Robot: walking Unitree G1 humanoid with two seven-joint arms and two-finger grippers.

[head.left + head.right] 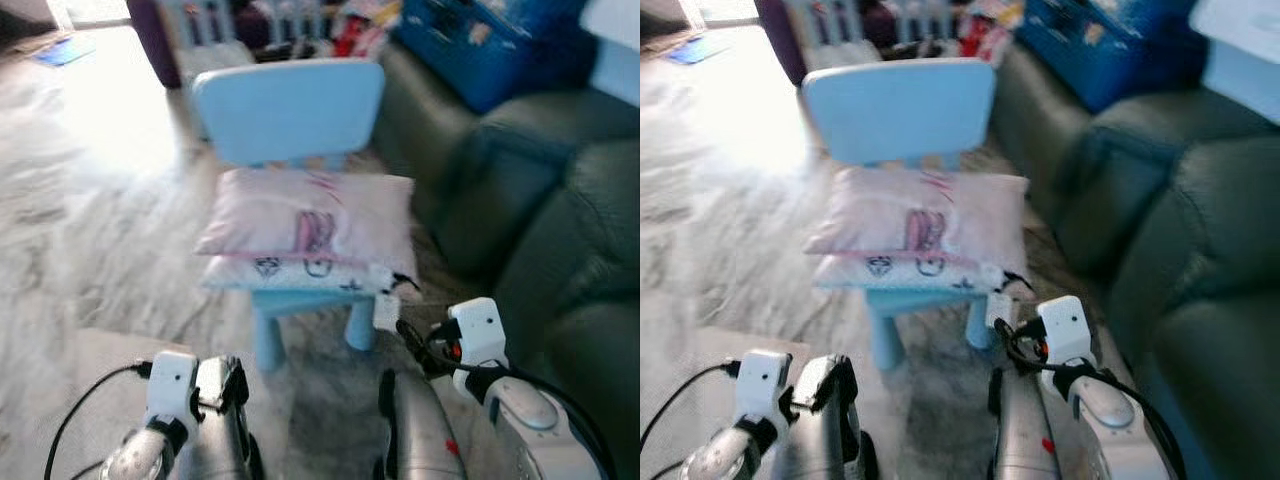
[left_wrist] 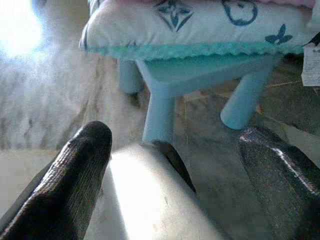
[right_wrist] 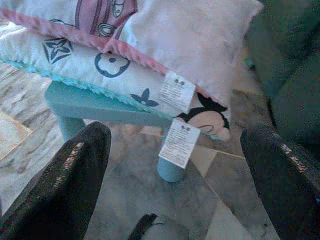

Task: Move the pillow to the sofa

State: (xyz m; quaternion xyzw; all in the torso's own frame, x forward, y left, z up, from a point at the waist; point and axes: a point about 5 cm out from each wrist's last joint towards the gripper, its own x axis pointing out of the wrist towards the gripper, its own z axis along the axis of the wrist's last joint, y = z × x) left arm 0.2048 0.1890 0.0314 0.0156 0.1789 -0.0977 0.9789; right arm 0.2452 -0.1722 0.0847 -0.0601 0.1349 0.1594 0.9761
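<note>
Right wrist view: pillow point(image 3: 150, 45) tags point(image 3: 179, 142) between wide-open, empty right pincer point(image 3: 185, 170) fingers.

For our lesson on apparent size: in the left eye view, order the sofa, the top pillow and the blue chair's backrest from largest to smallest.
1. Sofa, largest.
2. Top pillow.
3. Blue chair's backrest; close to the pillow, and farther from the camera, so this order is unsure.

- Two silver arms, each carrying a white boxy wrist module with looping black cables
- left gripper point(image 2: 175, 165) and right gripper point(image 3: 175, 165): long, glossy black fingers
- Small red marks, perhaps labels, on the right arm
</note>
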